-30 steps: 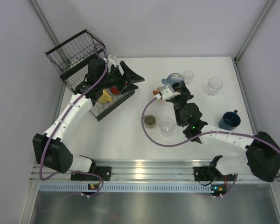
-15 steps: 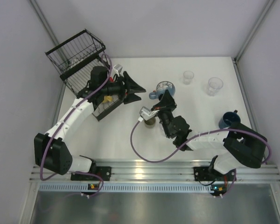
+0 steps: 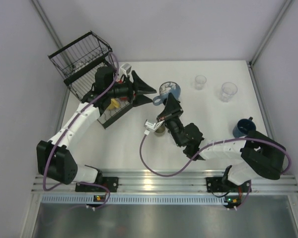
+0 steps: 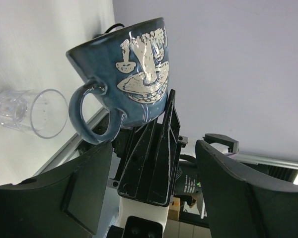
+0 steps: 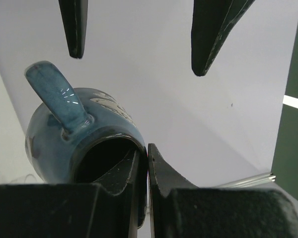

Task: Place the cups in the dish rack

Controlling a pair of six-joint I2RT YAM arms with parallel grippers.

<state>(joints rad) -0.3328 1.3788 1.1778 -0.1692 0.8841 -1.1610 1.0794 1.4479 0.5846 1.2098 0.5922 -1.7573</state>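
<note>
over the last second the blue mug [image 3: 170,89] has been carried by the right pincer [image 5: 148,158] away from the far clear tumblers [image 3: 200,82] and leftward above the worktop [image 3: 134,148]. it is now held in the air just in front of the left pincer [image 3: 149,96]. the right pincer is clamped on the mug's rim, one finger inside and one outside, and the mug is tipped with its handle out to one side. the left pincer has been shifted and turned slightly to face the mug. its jaws are spread wide and nothing is gripped; the mug looks untouched by them in the left wrist view. a hand-over is judged to be set up: mug passed right to left, then loaded by the left arm, which is nearer the rack. the mug is not in the rack yet. a yellow cup [image 3: 112,103] is seen in the tray already. the two clear tumblers, a dark blue mug [image 3: 244,128] and an olive cup [image 3: 160,130], partly hidden by the right arm, are left on the worktop, so the task is judged well short of done. risk: mug dropped if released before the left jaws are closed.
</note>
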